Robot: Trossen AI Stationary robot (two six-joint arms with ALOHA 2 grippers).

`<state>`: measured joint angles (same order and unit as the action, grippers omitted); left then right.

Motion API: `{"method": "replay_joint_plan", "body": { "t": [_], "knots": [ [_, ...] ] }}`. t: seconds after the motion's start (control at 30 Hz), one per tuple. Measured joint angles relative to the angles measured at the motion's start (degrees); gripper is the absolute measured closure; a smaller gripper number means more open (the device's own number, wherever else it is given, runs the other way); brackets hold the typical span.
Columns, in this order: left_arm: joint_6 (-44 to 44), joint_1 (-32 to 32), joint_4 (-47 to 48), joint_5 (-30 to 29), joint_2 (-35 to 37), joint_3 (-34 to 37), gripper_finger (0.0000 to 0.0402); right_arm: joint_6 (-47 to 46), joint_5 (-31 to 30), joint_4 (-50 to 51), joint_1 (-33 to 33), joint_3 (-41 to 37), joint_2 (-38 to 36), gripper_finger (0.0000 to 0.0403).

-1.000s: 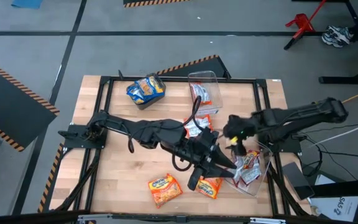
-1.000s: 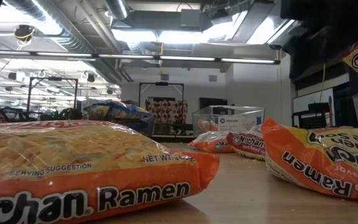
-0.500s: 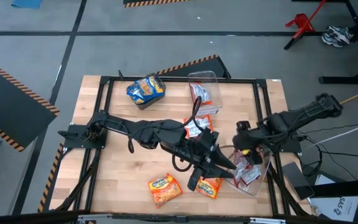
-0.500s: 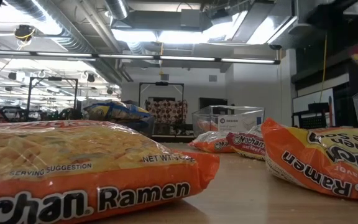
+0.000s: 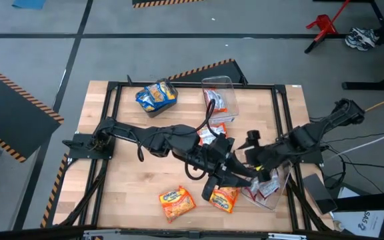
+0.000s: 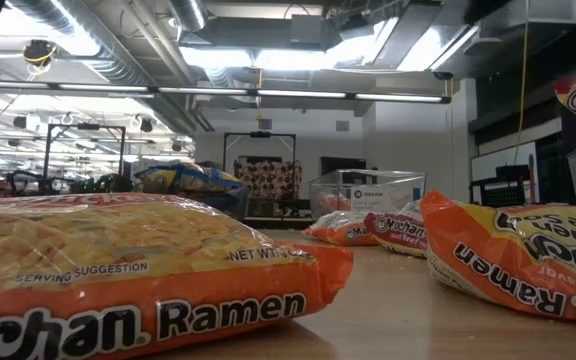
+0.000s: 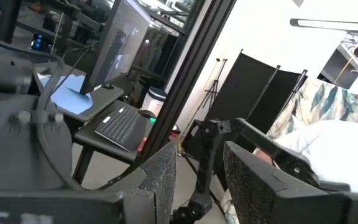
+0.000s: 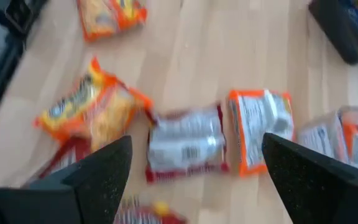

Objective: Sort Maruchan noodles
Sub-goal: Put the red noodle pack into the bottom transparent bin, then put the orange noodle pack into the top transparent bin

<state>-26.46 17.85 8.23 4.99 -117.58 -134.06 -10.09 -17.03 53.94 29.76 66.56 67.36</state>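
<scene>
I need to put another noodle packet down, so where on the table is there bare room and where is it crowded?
Bare wood lies at the table's near left, between the left arm and the orange packet, and at the far right, past the far clear bin. It is crowded near the right: both grippers, loose packets and the near bin.

Right pincer (image 5: 257,162) now nearer centre

Bright ceiling strip lights, even light, right wrist view blurred
</scene>
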Motion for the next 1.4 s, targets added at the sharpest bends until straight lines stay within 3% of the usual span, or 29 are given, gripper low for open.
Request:
{"method": "replay_joint_plan", "body": {
  "t": [0.13, 0.4, 0.63, 0.87, 1.0, 1.27, 1.4],
  "knots": [
    [-0.42, 0.03, 0.05, -0.02, 0.0, 0.0, 0.0275, 2.59, 1.15, -0.97, -1.73, -0.23, 4.48, 0.0056],
    [-0.39, 0.55, 0.15, -0.04, 0.0, 0.0, 0.0275, 6.08, 10.62, 2.48, -1.99, -0.3, 12.47, 0.0056],
    [-0.08, 0.71, 0.37, -0.02, 0.0, 0.0, 0.0275, 2.6, 12.37, 14.02, 1.47, 1.07, 10.99, 0.0056],
    [0.09, 0.47, 0.86, 0.16, 0.0, 0.0, 0.0275, -6.24, 17.07, 18.98, 7.67, 2.04, 7.47, 0.0056],
    [0.11, -0.36, 7.69, -2.91, 0.0, -0.02, 0.0275, -11.68, 15.91, 20.43, 11.68, 2.04, 6.04, 0.0056],
    [-4.98, -2.98, 36.04, -20.18, -0.22, 0.02, 0.0276, -28.88, 7.76, 24.2, 18.58, 2.04, 0.81, 0.0056],
    [-3.21, -5.34, 39.19, -18.49, -0.22, 1.62, 0.0276, -40.76, 3.83, 26.53, 21.96, 2.04, -2.77, 0.0056]
  ]
}}
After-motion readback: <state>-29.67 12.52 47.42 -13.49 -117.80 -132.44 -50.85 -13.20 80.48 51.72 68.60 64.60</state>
